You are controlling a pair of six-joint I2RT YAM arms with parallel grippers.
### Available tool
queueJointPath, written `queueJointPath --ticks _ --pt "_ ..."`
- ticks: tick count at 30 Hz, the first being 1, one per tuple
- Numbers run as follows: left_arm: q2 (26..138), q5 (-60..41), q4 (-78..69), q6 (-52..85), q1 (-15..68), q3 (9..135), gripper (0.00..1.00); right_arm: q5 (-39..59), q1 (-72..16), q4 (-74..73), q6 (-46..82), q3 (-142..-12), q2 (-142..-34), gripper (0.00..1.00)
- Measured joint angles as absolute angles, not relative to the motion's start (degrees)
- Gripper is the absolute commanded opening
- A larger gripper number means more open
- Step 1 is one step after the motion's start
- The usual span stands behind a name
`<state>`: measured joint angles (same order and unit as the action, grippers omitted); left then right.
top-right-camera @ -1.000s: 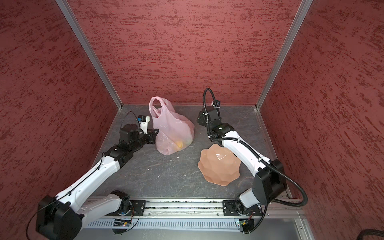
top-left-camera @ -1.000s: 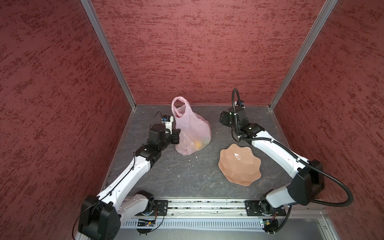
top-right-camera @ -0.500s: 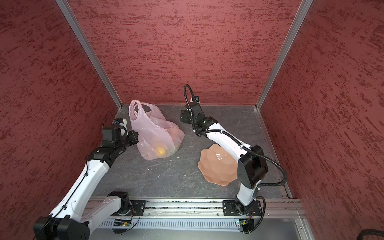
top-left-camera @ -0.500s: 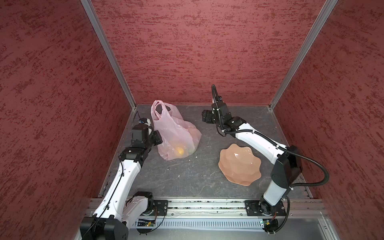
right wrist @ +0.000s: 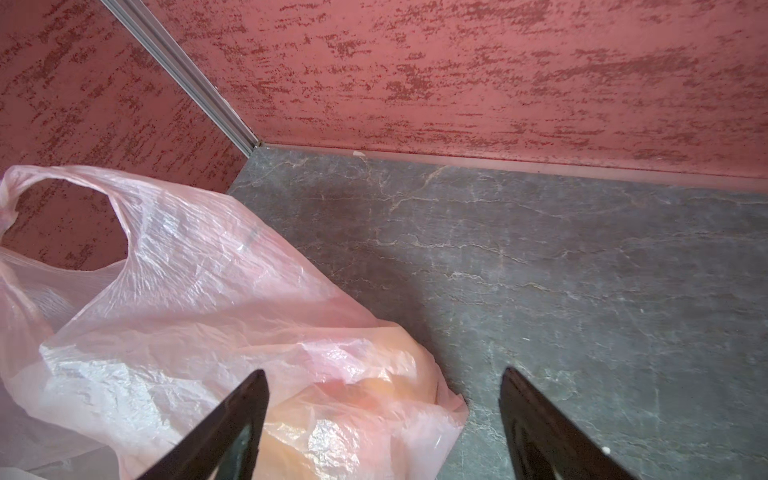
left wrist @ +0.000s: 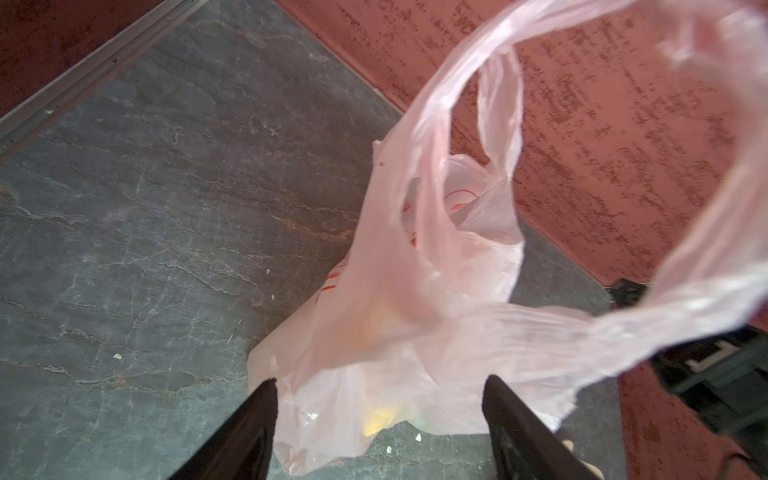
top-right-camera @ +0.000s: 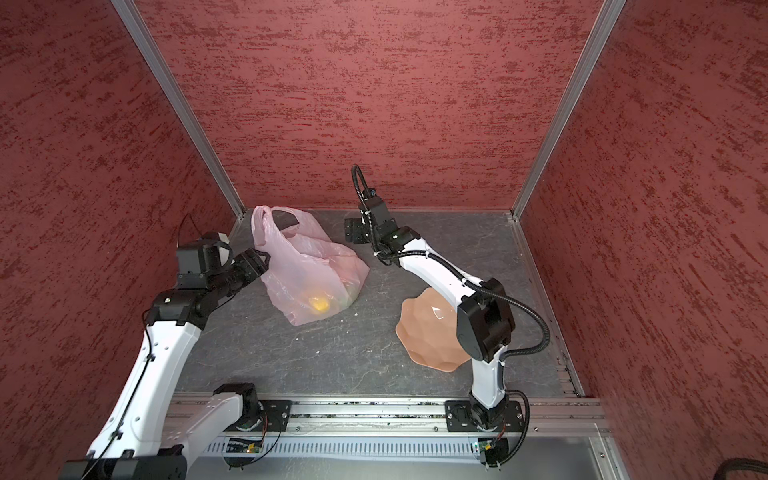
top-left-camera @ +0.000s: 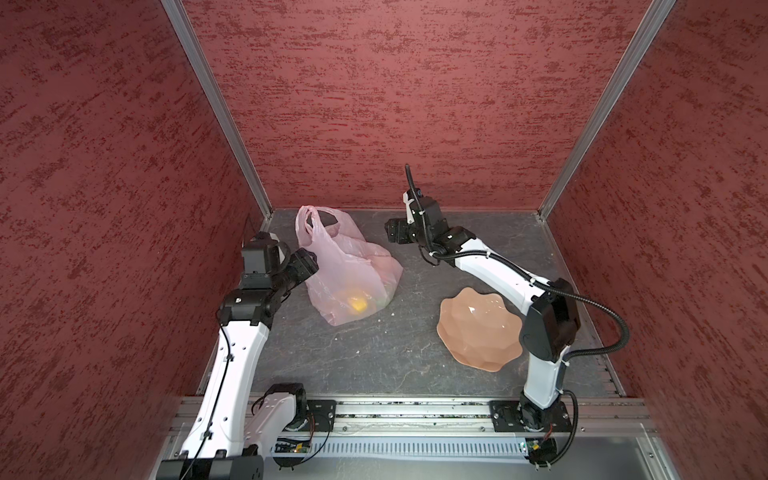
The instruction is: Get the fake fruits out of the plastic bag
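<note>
Thin translucent pale-pink plastic bag (top-left-camera: 349,266) slumping at far-left corner of tabletop (top-left-camera: 374,357); fake fruits (top-left-camera: 357,305) showing yellow through film, none out. Left gripper (left wrist: 380,380) hanging beside bag, jaws spread, pinching nothing. Right gripper (right wrist: 384,370) hovering opposite, likewise spread. Step, judging: opening bag mouth. Next: pinching handle loop, lifting.

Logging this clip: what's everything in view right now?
bag: one, pale pink, back left of table, lying slumped
fruits: count unclear, yellow and orange shapes show through the film, inside bag
dish: one, tan, front right of table, empty
table: one, dark grey
walls: three, mottled red, around table
rail: one, silver, front edge
left arm, right arm: white and black, on the rail
left hand: black, open, at bag's left side
right hand: black, open, right of bag
</note>
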<state>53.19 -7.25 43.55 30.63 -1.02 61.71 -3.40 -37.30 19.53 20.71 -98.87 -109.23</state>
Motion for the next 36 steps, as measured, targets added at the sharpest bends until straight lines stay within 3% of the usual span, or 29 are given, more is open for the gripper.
queueJointPath --ticks 9,19,22,27,30,36 --pt "53.1 1.4 49.7 31.4 11.6 74.7 0.84 0.0 -37.3 18.3 20.2 -98.9 -110.5 0.88" --pt "66.5 6.9 45.7 27.0 12.9 76.7 0.81 2.2 -37.3 18.2 19.0 -101.8 -112.1 0.88" --pt "69.1 7.0 43.7 25.7 12.9 76.7 0.69 2.4 -37.3 18.4 18.4 -104.6 -113.8 0.89" --pt "70.9 6.4 40.8 24.2 12.9 76.7 0.34 3.3 -37.3 20.1 17.7 -110.9 -117.9 0.89" --pt "69.6 6.1 39.1 24.5 13.0 75.2 0.19 4.8 -37.3 21.8 17.2 -116.5 -121.4 0.89" --pt "61.6 5.8 37.1 26.6 14.2 64.7 0.09 7.6 -37.9 24.9 15.1 -124.4 -126.1 0.9"
